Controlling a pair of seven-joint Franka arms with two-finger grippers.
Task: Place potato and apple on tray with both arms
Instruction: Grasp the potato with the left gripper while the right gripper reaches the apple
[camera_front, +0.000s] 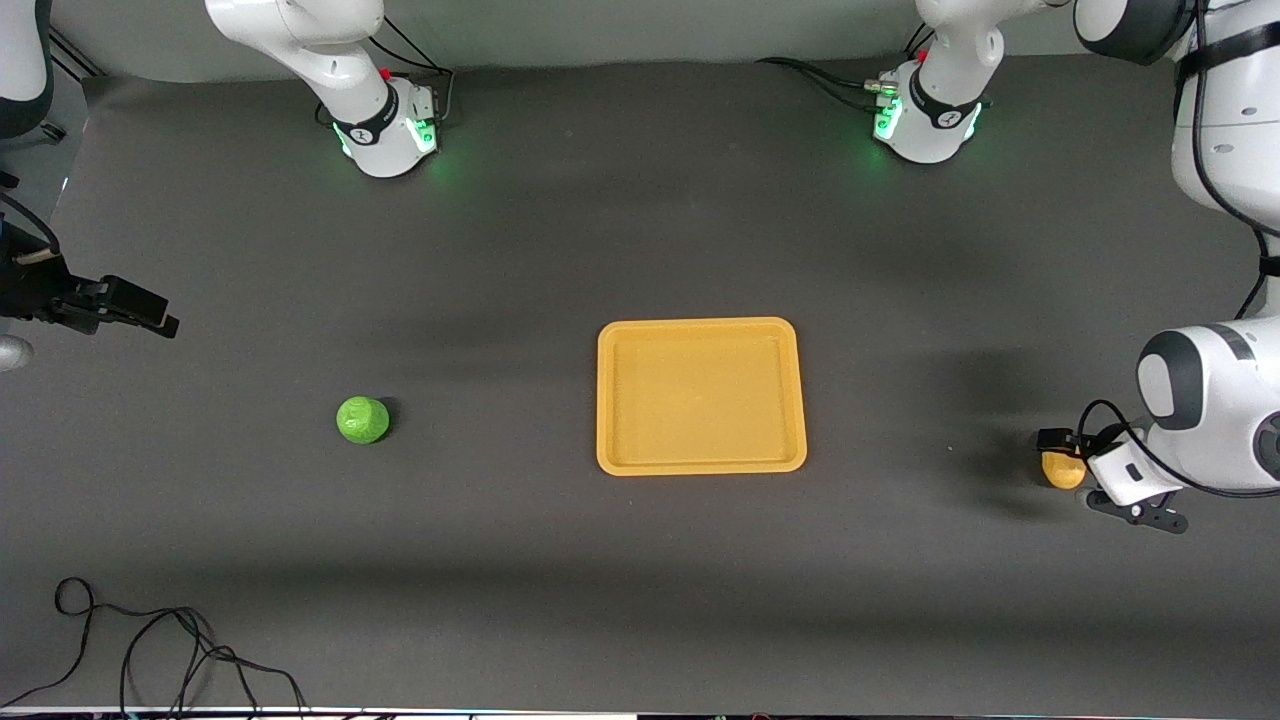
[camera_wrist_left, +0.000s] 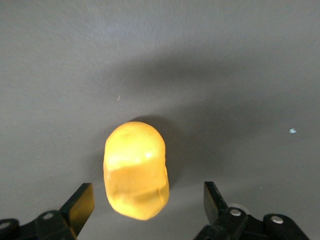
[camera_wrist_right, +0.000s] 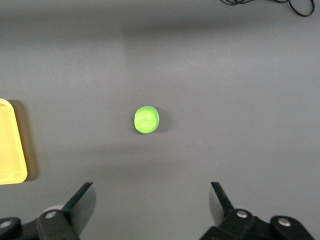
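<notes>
While the left gripper (camera_front: 1068, 470) half-hides the potato (camera_front: 1060, 470), its fingers gape.

A dark grey matte table cover (camera_front: 560, 250) fills nearly the whole front view, smooth and lightly speckled. Soft broad shadows band it at 12 o'clock and 6 o'clock. A pale grey wall strip (camera_front: 620, 30) runs along the edge at 12 o'clock. Green light pools on the cover at 11 and 1 o'clock. A loose black cable (camera_front: 150, 650) coils at 7 o'clock.
</notes>
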